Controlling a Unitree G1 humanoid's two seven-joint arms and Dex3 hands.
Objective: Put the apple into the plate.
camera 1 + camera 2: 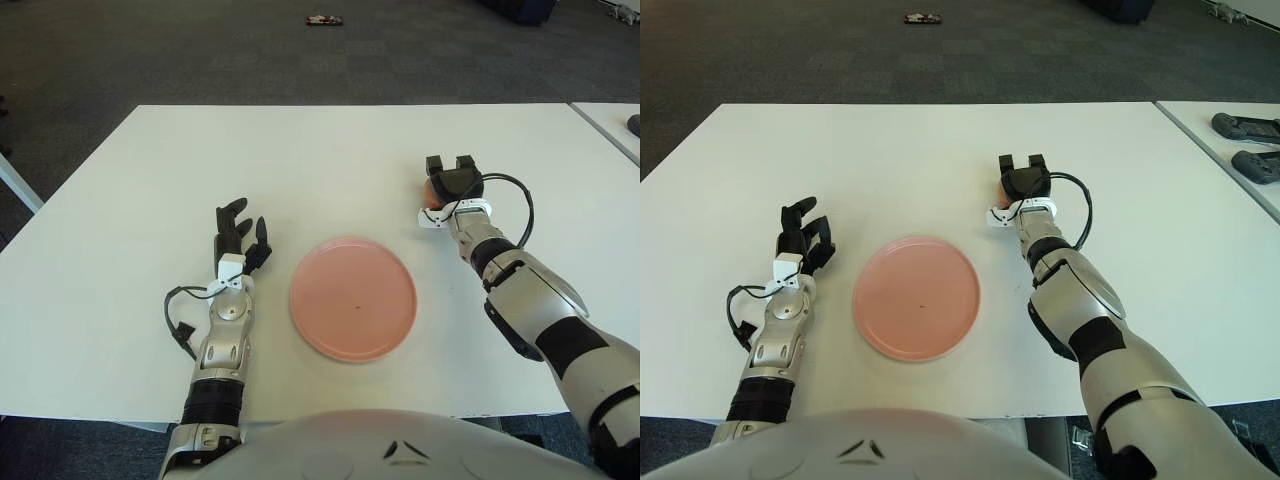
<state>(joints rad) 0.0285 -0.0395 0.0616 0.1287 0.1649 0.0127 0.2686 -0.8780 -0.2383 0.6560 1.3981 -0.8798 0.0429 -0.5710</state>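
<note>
my right hand (450, 180) is closed over the round apple (428, 190), right of the plate (352, 298); my left hand (238, 235) lies open left of it.

right hand (449, 178) grips apple (429, 190) | plate (353, 297) empty | left hand (240, 235) beside plate
</note>
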